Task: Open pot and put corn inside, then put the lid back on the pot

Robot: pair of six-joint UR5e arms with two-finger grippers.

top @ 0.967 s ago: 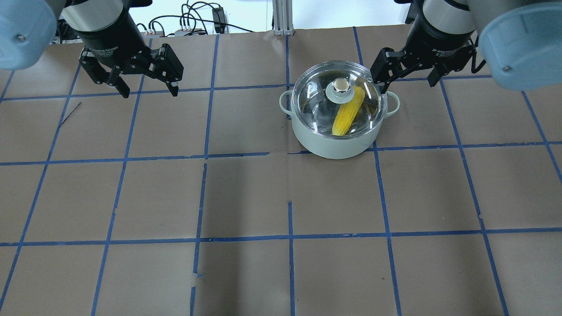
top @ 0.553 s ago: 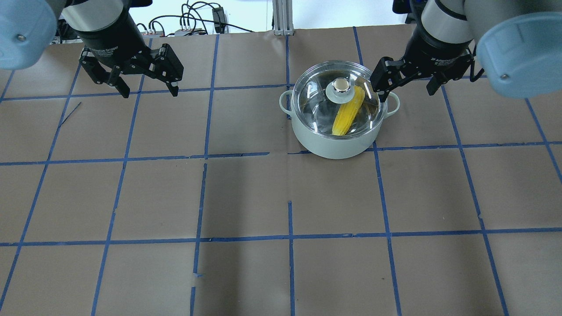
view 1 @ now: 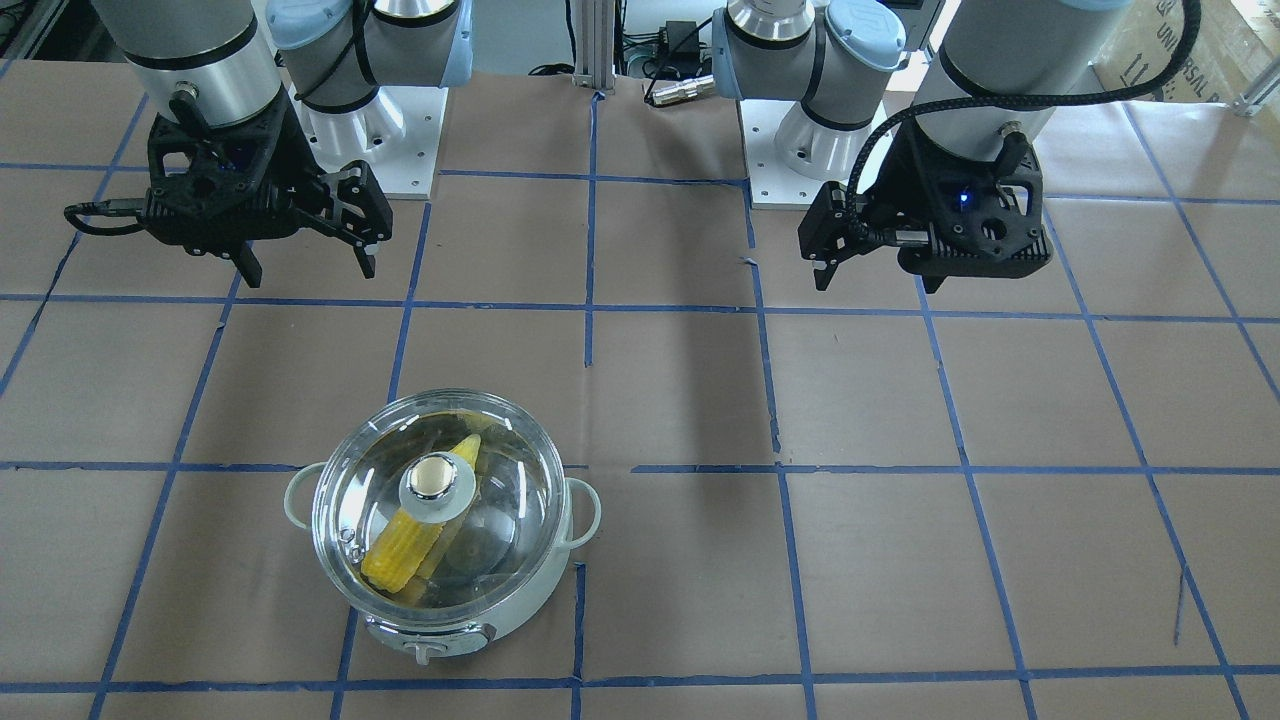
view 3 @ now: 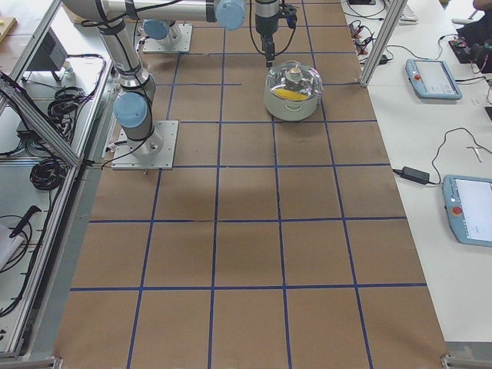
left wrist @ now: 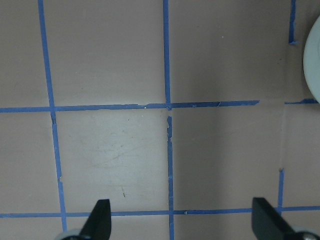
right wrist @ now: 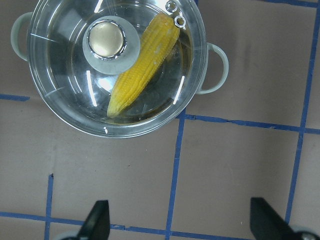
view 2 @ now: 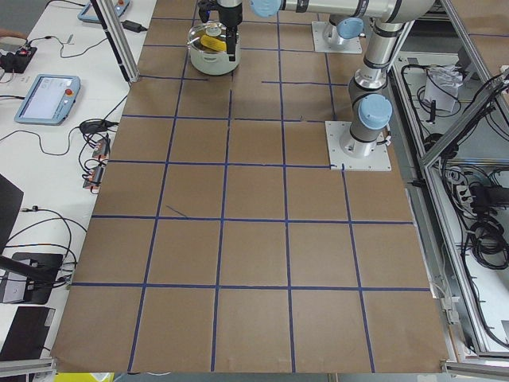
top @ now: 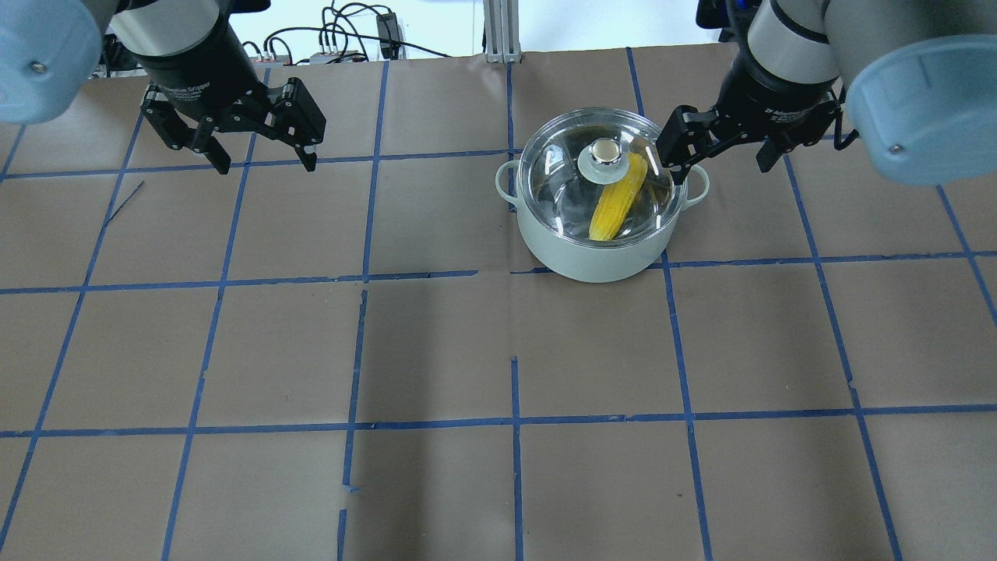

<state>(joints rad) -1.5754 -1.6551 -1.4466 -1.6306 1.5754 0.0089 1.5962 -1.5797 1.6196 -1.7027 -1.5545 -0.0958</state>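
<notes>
The corn (top: 615, 204) lies inside the pot (top: 590, 261) under the seated lid (top: 557, 183), its long axis diagonal, with the tapered tip near-left and the thick end far-right. The pot stands right of centre on the far tabletop (top: 436, 351). The right gripper (top: 720, 167) hangs spread and empty just beside it, and the left gripper (top: 266, 165), spread, hangs well apart to the left

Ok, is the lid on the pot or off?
On. The lid sits level on the pot, covering its rim all round, and the corn shows inside through the glass.
</notes>
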